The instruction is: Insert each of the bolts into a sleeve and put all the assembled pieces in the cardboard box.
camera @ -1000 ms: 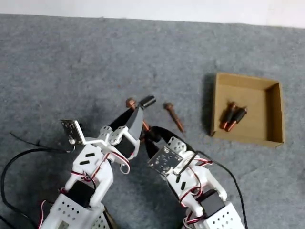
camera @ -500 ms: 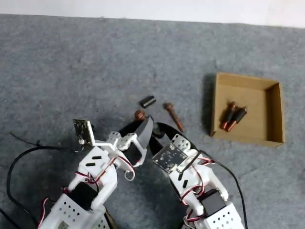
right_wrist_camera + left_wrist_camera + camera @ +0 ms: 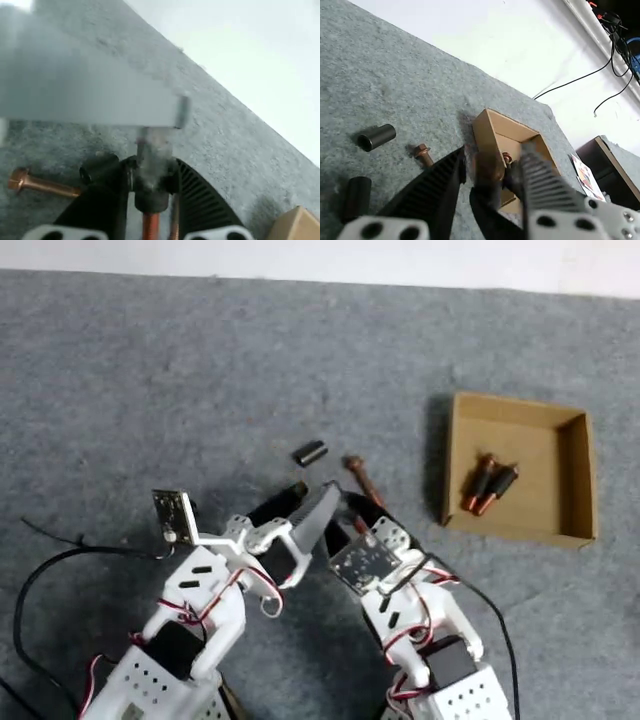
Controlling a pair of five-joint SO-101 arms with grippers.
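Note:
My right gripper (image 3: 350,506) (image 3: 150,187) is shut on a black sleeve (image 3: 150,196), copper showing at the sleeve's lower end. A blurred copper bolt (image 3: 488,167) stands over that sleeve, between the parted fingers of my left gripper (image 3: 318,491) (image 3: 492,152), which touches neither side of it clearly. On the carpet lie a loose black sleeve (image 3: 310,452) (image 3: 377,136) and a loose bolt (image 3: 365,482) (image 3: 423,153) (image 3: 39,184). Another black sleeve (image 3: 355,197) lies nearer the left arm. The cardboard box (image 3: 575,480) (image 3: 487,131) holds two assembled pieces (image 3: 489,484).
Both arms crowd together at the front middle of the grey carpet (image 3: 150,370). The box sits to the right of the grippers. A white wall (image 3: 400,255) borders the far edge. Cables trail at the front left.
My left gripper swung right up against the right gripper and its fingers have spread; the bolt head that stuck out of it is now hidden. The right arm shifted slightly right.

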